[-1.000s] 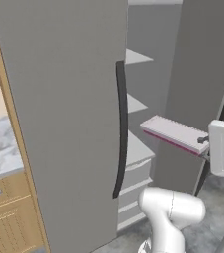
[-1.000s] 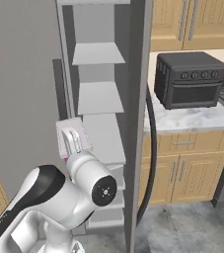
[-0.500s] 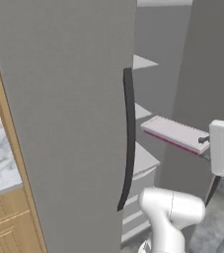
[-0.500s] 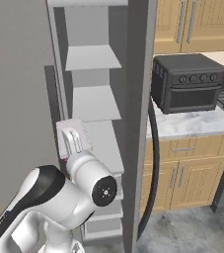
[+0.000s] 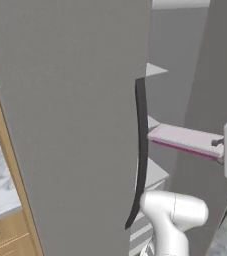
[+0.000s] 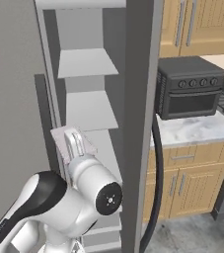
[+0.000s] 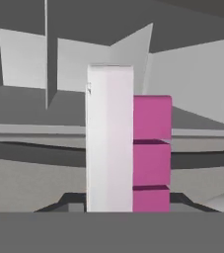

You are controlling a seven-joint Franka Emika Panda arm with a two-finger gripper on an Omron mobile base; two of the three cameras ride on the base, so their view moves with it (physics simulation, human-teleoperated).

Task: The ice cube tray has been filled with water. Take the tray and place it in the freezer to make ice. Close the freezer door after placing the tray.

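Tool (image 5: 220, 144) gripping ice cube tray (image 5: 182, 139), magenta underside (image 7: 152, 148) apparently hand-view

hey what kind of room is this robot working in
A home kitchen, by the look of it: an open grey freezer with shelves, a countertop oven on a marble counter, wooden cabinets above.

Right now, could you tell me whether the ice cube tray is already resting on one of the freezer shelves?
No, the ice cube tray is held level in the air by the end effector, in front of the open freezer shelves.

White arm (image 6: 59, 205) raised, elbow bent, wrist level, jaws apparently clamped shut, holding something.
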